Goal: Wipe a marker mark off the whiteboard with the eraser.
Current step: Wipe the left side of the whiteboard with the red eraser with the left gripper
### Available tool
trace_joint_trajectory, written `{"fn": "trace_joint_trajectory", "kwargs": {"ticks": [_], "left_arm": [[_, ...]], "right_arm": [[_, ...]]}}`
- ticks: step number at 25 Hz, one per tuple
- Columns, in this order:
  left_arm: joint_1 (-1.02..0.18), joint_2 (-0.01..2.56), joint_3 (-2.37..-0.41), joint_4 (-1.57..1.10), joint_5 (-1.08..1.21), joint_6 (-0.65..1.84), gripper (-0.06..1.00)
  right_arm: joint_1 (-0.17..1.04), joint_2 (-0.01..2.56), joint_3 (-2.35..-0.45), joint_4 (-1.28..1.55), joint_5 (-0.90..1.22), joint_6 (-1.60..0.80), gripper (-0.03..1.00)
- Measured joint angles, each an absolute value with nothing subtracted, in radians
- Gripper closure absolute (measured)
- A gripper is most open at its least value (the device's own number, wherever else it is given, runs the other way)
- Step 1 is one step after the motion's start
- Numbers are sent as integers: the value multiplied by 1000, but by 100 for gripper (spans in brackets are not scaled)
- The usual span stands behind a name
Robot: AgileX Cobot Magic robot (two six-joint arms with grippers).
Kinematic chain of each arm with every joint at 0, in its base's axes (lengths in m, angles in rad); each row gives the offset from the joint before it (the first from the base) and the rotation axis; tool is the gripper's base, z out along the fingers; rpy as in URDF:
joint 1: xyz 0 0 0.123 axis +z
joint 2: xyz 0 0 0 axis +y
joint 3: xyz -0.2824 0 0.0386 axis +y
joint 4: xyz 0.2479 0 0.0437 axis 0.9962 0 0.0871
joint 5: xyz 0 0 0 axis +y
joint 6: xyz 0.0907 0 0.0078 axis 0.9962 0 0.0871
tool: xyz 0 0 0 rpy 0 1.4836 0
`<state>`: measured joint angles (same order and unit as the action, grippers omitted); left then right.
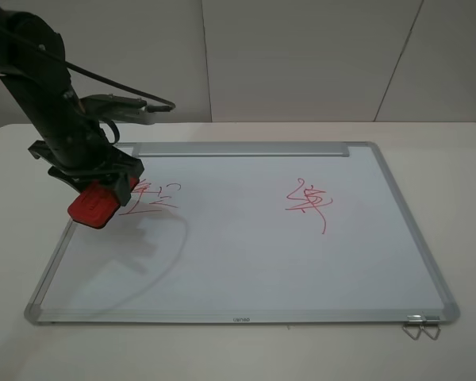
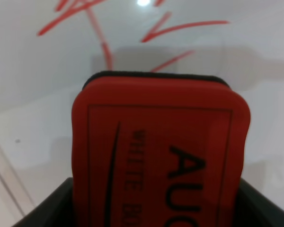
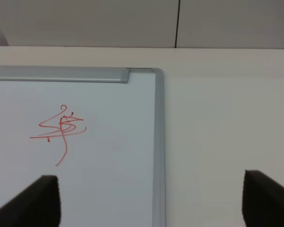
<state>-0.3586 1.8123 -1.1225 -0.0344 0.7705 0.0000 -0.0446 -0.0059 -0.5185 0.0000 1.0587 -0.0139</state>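
The whiteboard [image 1: 246, 262] lies flat on the table, its silver strip along the far edge. The marker mark [image 1: 154, 198], thin red zigzags over a slanted underline, sits on its left part; its strokes [image 2: 180, 27] show just beyond the eraser in the left wrist view. My left gripper [image 1: 100, 190] is shut on the red eraser [image 1: 93, 205], which is tilted at the mark's left end. The eraser [image 2: 161, 156] fills the left wrist view, dark felt toward the board; contact with the board cannot be told. My right gripper [image 3: 151, 203] is open, facing the board's right edge [image 3: 159, 142], holding nothing.
A denser red scribble with a curved tail [image 1: 308, 203] [image 3: 61, 130] marks the board's right half. A metal clip [image 1: 422, 326] lies at the near right corner. A black cable [image 1: 111, 83] loops off the left arm. White table surrounds the board.
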Motion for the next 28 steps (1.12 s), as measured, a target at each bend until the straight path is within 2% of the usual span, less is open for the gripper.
{"fn": "trace_joint_trajectory", "kwargs": {"ticks": [7,18,28], "left_arm": [[-227,1853,-1152,-31,736,-20,37],[-224,2054,-1337,-31,736,11,37],[-226,2111,-1362,-33,709,37,37]], "right_arm": [[-45,-6,-519,0,1059,-14,27],[-45,-6,-519,0,1059,-14,27],[-45,-6,-519,0,1059,-14,27]]}}
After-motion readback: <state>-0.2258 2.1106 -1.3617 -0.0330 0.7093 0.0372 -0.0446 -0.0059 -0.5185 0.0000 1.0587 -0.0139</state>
